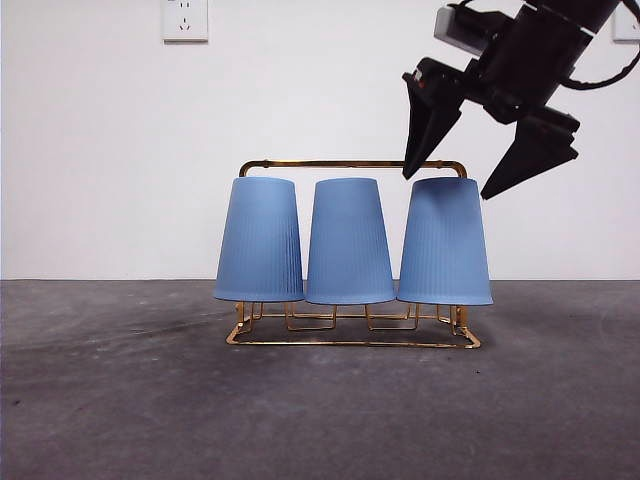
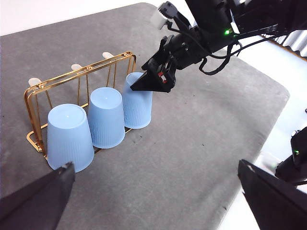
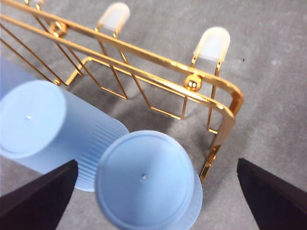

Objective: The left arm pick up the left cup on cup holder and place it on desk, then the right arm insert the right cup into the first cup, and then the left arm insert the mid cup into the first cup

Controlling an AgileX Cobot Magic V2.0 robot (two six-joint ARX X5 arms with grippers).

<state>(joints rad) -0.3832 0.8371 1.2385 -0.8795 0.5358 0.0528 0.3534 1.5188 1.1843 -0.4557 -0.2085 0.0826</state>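
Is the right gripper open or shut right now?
Open: the right gripper has its jaws spread wide above the right-hand blue cup.

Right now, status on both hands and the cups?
Right hand open, poised over right cup. Left hand open, back from rack. Left cup and mid cup on pegs, untouched. Desk holds no cup yet.

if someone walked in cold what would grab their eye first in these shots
Three blue cups, the left cup, mid cup and right cup, stand upside down in a row on the gold cup holder in the middle of the dark desk. Next comes the black right gripper, jaws open, hovering just above the right cup. The left gripper waits, open, farther back.
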